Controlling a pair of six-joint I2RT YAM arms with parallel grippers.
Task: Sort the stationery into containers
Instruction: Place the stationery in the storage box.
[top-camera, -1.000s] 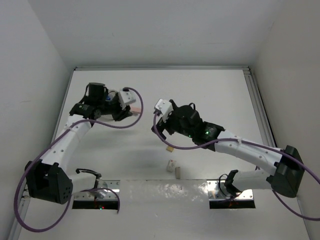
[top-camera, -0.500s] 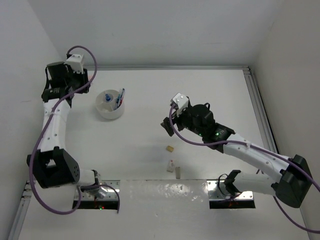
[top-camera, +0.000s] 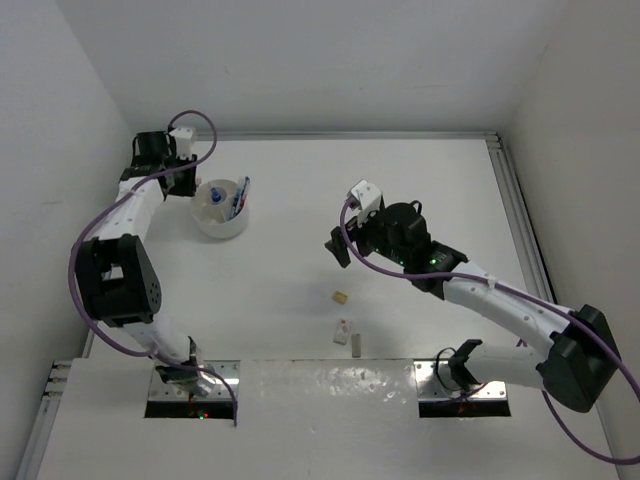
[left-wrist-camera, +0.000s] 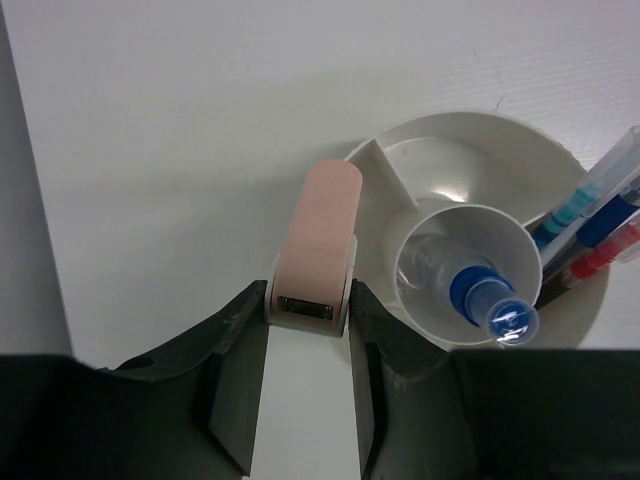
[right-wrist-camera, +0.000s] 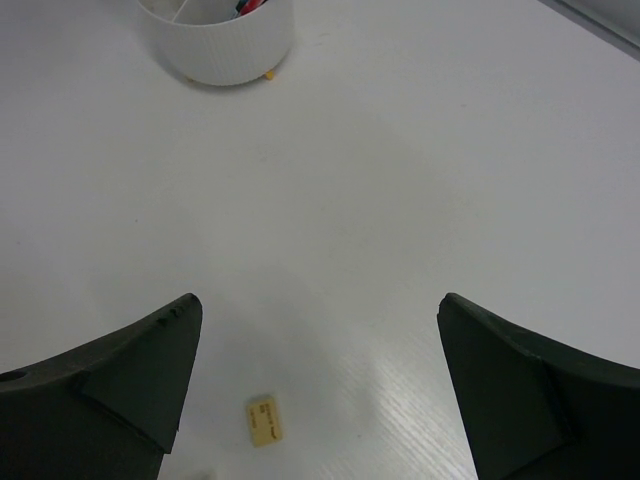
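My left gripper (left-wrist-camera: 310, 305) is clamped on the pink stapler (left-wrist-camera: 318, 235), its free end at the rim of the white tub (left-wrist-camera: 470, 135), which holds 1 blue-capped bottle (left-wrist-camera: 480, 300) and the pens (left-wrist-camera: 600, 215). My right gripper (right-wrist-camera: 318, 380) hangs wide open, holding nothing, above the tan block (right-wrist-camera: 264, 420) on the table (right-wrist-camera: 400, 150).

One divided white tub (top-camera: 222, 229), one blue-capped bottle (left-wrist-camera: 478, 297), one pink stapler (left-wrist-camera: 318, 240), one tan block (top-camera: 340, 296), two small white items (top-camera: 343, 330) and at least two pens (left-wrist-camera: 592, 212) were present.
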